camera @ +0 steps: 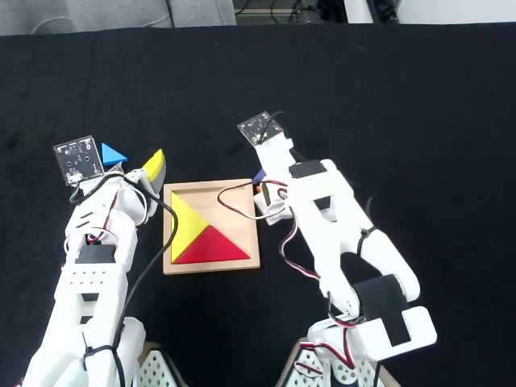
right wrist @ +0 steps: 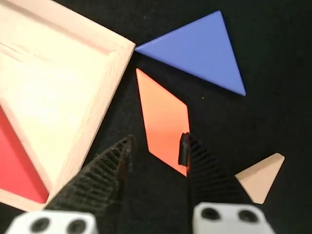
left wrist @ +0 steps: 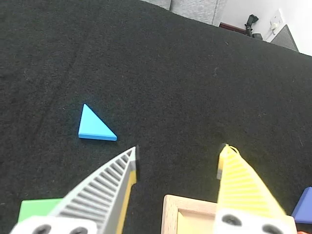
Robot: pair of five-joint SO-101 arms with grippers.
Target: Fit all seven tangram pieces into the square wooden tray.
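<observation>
The square wooden tray [camera: 211,185] lies between the arms and holds a yellow triangle [camera: 187,223] and a red triangle [camera: 215,246]. My left gripper [camera: 143,171] hovers open off the tray's far left corner [left wrist: 169,214], with nothing between its fingers. A light blue triangle [left wrist: 95,127] lies just beyond it, and a green piece [left wrist: 35,210] sits beside it. My right gripper [right wrist: 156,144] is open over the near end of an orange parallelogram [right wrist: 163,117] next to the tray rim [right wrist: 124,48]. A dark blue triangle [right wrist: 200,48] and a tan piece [right wrist: 261,178] lie close by.
The black cloth stretches wide beyond the tray and to the right. The right arm's wrist and cables [camera: 286,201] hang over the tray's right edge. A dark blue corner [left wrist: 304,204] peeks in at the edge of the left wrist view.
</observation>
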